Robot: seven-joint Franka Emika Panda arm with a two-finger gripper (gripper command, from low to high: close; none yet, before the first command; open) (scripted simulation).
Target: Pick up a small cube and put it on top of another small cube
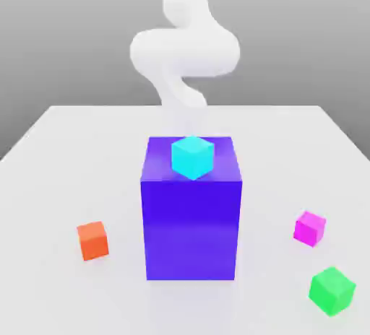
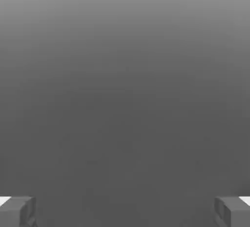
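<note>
White table (image 1: 191, 305) — big blue block (image 1: 191, 229) midway

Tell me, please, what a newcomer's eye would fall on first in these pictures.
Probably the big blue block, standing mid-table in the exterior view, with a bright cyan cube on top. Next come the small cubes: orange toward that view's left, pink and green toward its right.

The magenta-pink cube (image 1: 309, 228) sits on the white tabletop (image 1: 282, 175).
</note>
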